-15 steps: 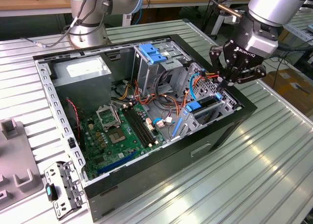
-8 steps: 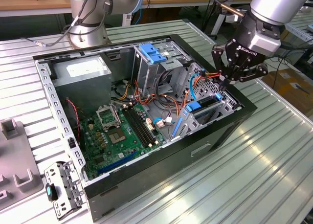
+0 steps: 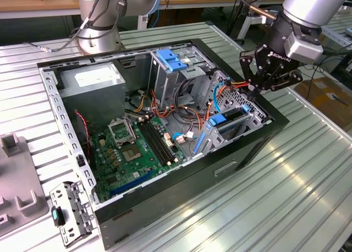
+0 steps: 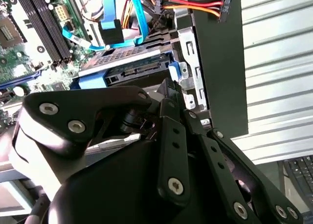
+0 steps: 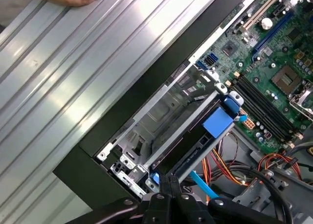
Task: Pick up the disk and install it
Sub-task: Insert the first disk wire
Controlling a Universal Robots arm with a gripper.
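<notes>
Markings: the grey box (image 3: 82,82) in the computer case (image 3: 165,200) carries a white label (image 3: 93,76), and the gripper (image 3: 255,89) carries white lettering; I read neither out.

Position: the disk (image 5: 188,141) sits inside the drive cage (image 5: 166,109) at the case corner on the exterior view's right. The gripper hovers just over the cage end farthest from the disk's blue handle (image 5: 217,122). Its fingers are together with nothing between them. I cannot tell whether the tips touch the disk.

Orientation: the disk's long axis runs along the cage. The handle end points toward the motherboard (image 3: 137,147); the opposite end lies beneath the gripper.
</notes>
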